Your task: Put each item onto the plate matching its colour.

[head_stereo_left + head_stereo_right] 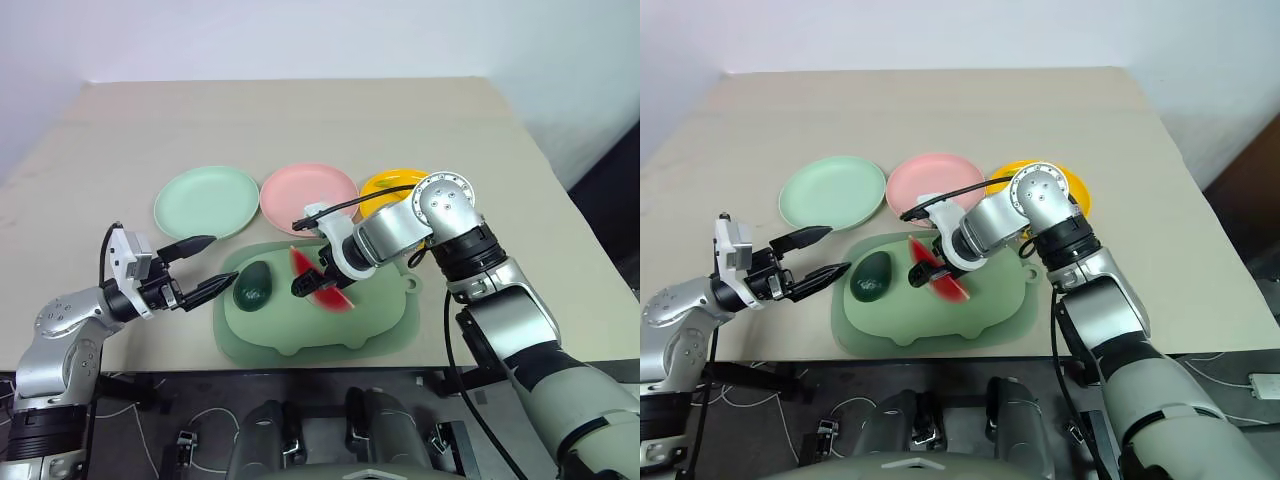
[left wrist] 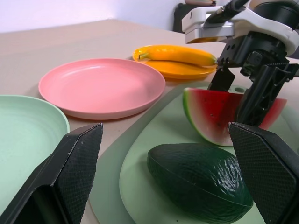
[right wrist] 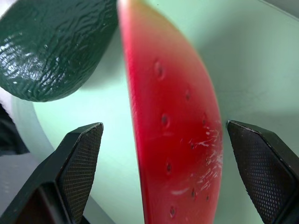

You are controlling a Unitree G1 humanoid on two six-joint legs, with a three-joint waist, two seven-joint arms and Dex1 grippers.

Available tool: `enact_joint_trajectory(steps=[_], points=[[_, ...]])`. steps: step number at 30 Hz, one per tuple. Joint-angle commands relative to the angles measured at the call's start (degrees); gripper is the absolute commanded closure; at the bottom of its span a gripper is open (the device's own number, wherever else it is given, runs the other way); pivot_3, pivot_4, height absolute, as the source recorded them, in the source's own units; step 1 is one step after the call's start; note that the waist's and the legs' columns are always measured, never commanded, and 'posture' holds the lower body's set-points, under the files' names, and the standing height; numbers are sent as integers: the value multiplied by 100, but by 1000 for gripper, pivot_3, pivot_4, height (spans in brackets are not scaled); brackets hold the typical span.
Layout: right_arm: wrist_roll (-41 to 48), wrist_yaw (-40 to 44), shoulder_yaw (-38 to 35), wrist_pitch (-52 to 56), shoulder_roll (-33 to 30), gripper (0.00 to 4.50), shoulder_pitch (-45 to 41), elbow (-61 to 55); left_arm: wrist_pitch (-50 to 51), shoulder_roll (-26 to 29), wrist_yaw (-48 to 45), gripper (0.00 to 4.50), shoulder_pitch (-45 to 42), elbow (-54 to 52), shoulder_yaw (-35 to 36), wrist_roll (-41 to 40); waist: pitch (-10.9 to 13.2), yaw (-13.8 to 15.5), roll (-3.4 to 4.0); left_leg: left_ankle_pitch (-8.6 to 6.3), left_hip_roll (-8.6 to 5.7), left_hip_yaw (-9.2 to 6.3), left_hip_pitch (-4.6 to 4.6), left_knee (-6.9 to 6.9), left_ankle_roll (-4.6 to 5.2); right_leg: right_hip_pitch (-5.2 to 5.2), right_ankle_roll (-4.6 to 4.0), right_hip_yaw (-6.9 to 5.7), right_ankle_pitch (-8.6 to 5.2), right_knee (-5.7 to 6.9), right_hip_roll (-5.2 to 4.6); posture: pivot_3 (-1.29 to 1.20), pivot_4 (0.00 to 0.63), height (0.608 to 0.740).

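On the pale green mat (image 1: 330,335) a red watermelon wedge (image 1: 322,287) lies beside a dark green avocado (image 1: 254,285). My right gripper (image 1: 314,279) points down over the wedge, open. Its fingers (image 3: 74,172) stand on either side of the wedge (image 3: 173,130) with a gap on both sides. My left gripper (image 1: 205,268) hovers level at the mat's left edge, open and empty, facing the avocado (image 2: 201,179). Behind the mat stand the mint green plate (image 1: 207,200), the pink plate (image 1: 308,195) and the yellow plate (image 1: 385,184). The banana (image 2: 180,54) lies on the yellow plate.
My right forearm (image 1: 440,225) crosses over part of the yellow plate. The beige table (image 1: 300,115) stretches bare behind the plates, and its front edge runs just below the mat.
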Motion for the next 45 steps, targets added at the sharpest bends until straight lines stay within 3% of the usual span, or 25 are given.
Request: enact_joint_trajectory(steps=[1,3,6,9,18,23,31,37,41,45], points=[[-369,314,363,35,-103,17,-28,-189,-49,37,20,0,-66,-142,12,-15,-2,1,-3,0,0,0,0,0,0,0,0,0,0,0,0,0,150,696],[-522,536,501,35,-148,17,-54,-318,-50,32,33,0,-65,-149,8,-15,-3,1,-4,0,0,0,0,0,0,0,0,0,0,-1,-1,0,150,696],[-693,739,532,35,-149,548,-16,-414,-92,6,38,0,-24,-148,0,2,-4,1,-5,0,0,0,0,0,0,0,0,0,0,0,-1,0,150,696],[-848,909,550,35,-149,1514,0,-469,-147,-8,11,0,22,-110,12,22,-3,0,-5,-1,0,1,0,0,0,-2,0,0,0,-1,-1,0,150,696],[-1294,1409,679,35,-147,1514,-19,-670,-252,46,-79,0,69,19,58,37,-4,0,-5,-1,2,3,-1,-3,-1,-5,-1,1,-1,-2,-1,0,150,696],[-1438,1552,632,35,-113,2422,31,-747,-267,56,-101,0,55,59,59,38,-4,-2,-5,-1,2,4,-1,-4,-1,-7,-1,1,-1,-2,-1,0,150,696],[-1658,1857,129,35,19,2422,17,-730,-214,73,-61,0,119,-57,98,3,-3,-5,-4,-1,4,9,-4,-7,-2,-14,-1,4,-1,-3,-1,0,150,696],[-2372,2501,-847,-192,146,2422,-652,-497,-311,125,-126,0,233,2,209,-11,-1,3,-2,-1,3,16,-23,-7,-1,-33,-1,7,0,-3,-1,0,150,696],[-3428,3260,-778,-1135,167,2422,-1088,115,-308,100,-57,0,263,-87,188,-31,-1,-1,-2,-2,4,15,-21,-8,-1,-33,-1,7,-1,-5,0,0,150,696],[-4632,4042,-714,-2556,383,2422,-1637,1689,-289,81,-16,0,282,-152,168,-48,1,-4,-1,-2,3,22,-23,-8,-1,-36,-1,8,-1,-4,0,0,150,696]])
